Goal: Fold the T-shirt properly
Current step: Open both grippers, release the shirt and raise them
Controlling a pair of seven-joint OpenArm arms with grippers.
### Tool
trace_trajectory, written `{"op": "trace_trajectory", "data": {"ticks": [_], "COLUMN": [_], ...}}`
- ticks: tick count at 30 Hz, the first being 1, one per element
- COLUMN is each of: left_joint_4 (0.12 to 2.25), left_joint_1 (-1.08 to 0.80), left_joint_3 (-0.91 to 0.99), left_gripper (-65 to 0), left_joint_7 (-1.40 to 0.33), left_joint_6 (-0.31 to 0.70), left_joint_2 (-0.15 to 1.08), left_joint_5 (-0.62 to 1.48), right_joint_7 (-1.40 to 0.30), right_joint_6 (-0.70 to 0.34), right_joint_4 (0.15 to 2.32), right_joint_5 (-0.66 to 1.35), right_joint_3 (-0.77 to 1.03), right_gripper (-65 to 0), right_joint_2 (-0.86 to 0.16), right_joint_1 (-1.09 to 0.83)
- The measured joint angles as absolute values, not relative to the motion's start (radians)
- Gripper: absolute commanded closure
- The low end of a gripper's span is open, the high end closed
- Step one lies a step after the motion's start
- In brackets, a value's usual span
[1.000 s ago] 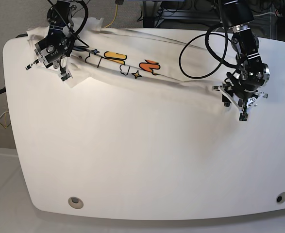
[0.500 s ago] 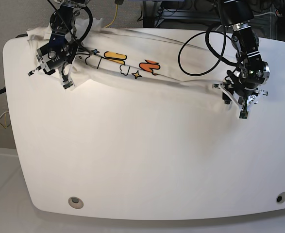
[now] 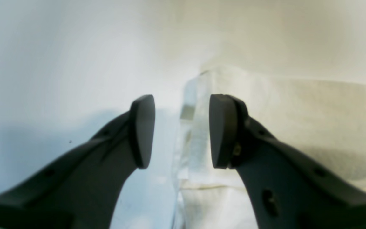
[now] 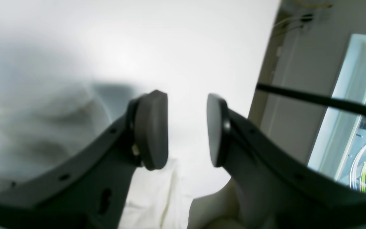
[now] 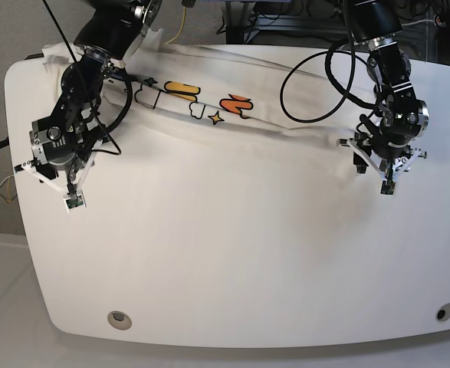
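The shirt (image 5: 232, 115) lies along the far side of your table (image 5: 232, 261), bunched into a long band, print half buried: an orange patch, a yellow one and a star show near its middle. One end runs to the far corner on the base view's left, the other tapers to the hem on that view's right. Nearly all the near table in front of it is bare.

Your left pincer (image 5: 374, 165) sits at that right-hand hem. Its wrist view shows the jaws apart, empty, with a hemmed fold of cloth lying just under the gap and under the right-hand pad. Nothing pinched yet.

Your right pincer (image 5: 52, 180) is off the shirt altogether, well above bare table near the left edge. Jaws apart, nothing between them; white cloth shows only at the left and bottom of its wrist view, so the shirt's end is behind and beside it, not in reach of the pads.

By my reading you're between grips: the shirt needs spreading flat before any fold counts. Next move calls for both pincers to take an edge. The left one looks almost placed; drop and close on that hem. The right one has to go back to the shirt's end and find a corner. Take one layer only if you can, or the bunch just drags along.
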State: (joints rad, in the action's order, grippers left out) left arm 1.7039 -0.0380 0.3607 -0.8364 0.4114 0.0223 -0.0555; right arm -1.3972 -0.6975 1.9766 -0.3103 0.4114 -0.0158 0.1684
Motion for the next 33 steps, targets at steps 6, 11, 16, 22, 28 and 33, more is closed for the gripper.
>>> {"op": "trace_trajectory", "data": {"ticks": [6, 11, 16, 22, 28, 33], "left_joint_4": [1.704, 1.704, 1.704, 1.703, 1.703, 1.703], "left_joint_1": [-0.021, -0.014, -0.017, -0.019, -0.025, -0.031], "left_joint_3": [0.361, 0.361, 0.361, 0.361, 0.361, 0.36], "left_gripper": [-26.6, -26.6, -26.6, -26.6, -26.6, -26.6], "left_joint_7": [-0.798, -0.751, -0.702, -0.626, -0.59, -0.512], "left_joint_6": [0.411, 0.412, 0.411, 0.416, 0.415, 0.415], "left_joint_2": [0.022, 0.022, 0.022, 0.022, 0.022, 0.022], "left_joint_5": [-0.056, -0.052, -0.056, -0.055, -0.058, -0.059], "right_joint_7": [-1.299, -1.137, -0.97, -0.789, -0.717, -0.684], "right_joint_6": [-0.698, -0.692, -0.624, -0.58, -0.541, -0.55], "right_joint_4": [1.949, 1.949, 1.949, 1.945, 1.889, 1.88], "right_joint_5": [-0.31, -0.313, -0.309, -0.309, -0.31, -0.314], "right_joint_3": [0.413, 0.418, 0.419, 0.418, 0.434, 0.545], "right_gripper": [-22.8, -22.8, -22.8, -22.8, -22.7, -22.7], "right_joint_2": [-0.017, -0.015, -0.001, 0.035, 0.037, 0.059], "right_joint_1": [0.213, 0.198, 0.155, 0.112, 0.105, 0.102]}}
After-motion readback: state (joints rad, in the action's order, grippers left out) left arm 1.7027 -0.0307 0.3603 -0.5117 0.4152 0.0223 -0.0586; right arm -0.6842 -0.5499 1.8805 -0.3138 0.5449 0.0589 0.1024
